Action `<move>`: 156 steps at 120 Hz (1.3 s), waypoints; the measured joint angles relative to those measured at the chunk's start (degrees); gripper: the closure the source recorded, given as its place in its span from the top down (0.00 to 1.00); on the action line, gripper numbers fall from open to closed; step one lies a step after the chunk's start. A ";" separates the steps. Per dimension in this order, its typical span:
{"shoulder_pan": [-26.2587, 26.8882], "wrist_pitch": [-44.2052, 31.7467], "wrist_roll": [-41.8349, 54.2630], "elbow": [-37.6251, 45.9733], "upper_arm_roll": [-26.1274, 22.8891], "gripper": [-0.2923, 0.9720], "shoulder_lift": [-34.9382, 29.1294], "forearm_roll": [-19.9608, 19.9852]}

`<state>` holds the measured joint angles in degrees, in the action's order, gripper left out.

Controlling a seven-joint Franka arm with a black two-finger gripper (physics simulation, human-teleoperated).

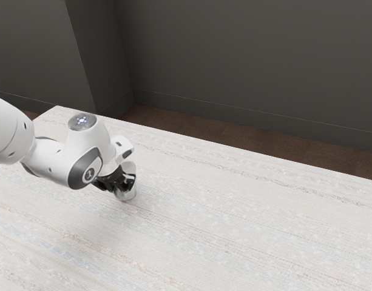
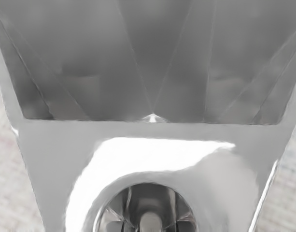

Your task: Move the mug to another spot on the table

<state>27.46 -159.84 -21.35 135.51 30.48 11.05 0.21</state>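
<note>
One shiny silver metal mug (image 1: 128, 193) sits low at the nine o'clock side of one pale wood-grain table (image 1: 252, 212). It lies at five o'clock of the one black two-finger gripper (image 1: 121, 184) on one white arm (image 1: 64, 159). Whether the gripper has clamped it cannot be told. The likely risk is that an off-centre hold lets the slick mug slip or tip, and a low carry could drag it.

Arm (image 1: 58, 159) reaches in from the exterior view's left, forearm low and near level. End effector (image 1: 121, 182) points downward off the wrist.
</note>
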 joint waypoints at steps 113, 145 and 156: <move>1.40 1.08 1.74 1.17 0.45 0.76 -1.90 1.19; 1.40 1.09 1.99 1.17 0.46 0.76 -1.99 1.20; 1.41 1.33 2.06 1.17 0.46 0.76 -2.36 1.20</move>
<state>28.87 -158.51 -19.29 136.68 30.94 8.69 1.40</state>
